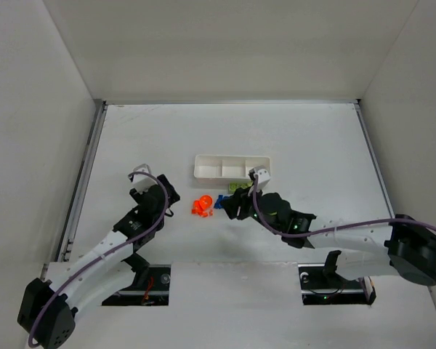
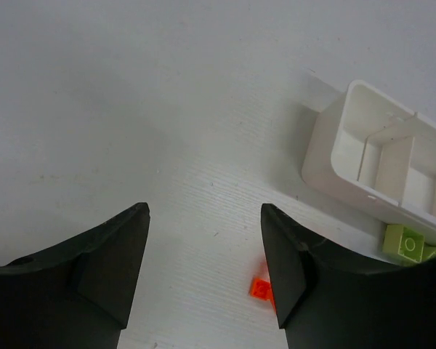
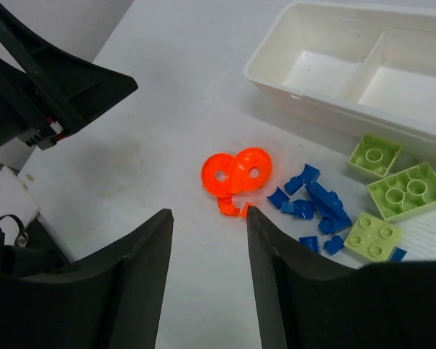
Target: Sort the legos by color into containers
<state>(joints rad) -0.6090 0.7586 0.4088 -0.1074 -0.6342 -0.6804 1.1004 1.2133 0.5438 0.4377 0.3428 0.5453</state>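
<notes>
Right gripper [image 3: 207, 218]: jaws apart, nothing held, well above table just near orange pieces.
Left gripper [image 2: 203, 211]: jaws apart, nothing held, left of brick pile, small orange bit beside one finger.
Orange legos [image 3: 236, 172]: on table, left end of pile, two round pieces touching.
Blue legos [image 3: 312, 203]: small heap just right of orange.
Green legos [image 3: 396, 193]: right of blue, just near tray wall, outside it.
Tray [image 3: 327, 109]: far side of pile, long wall facing arms.
Table [image 1: 312, 138]: white.
</notes>
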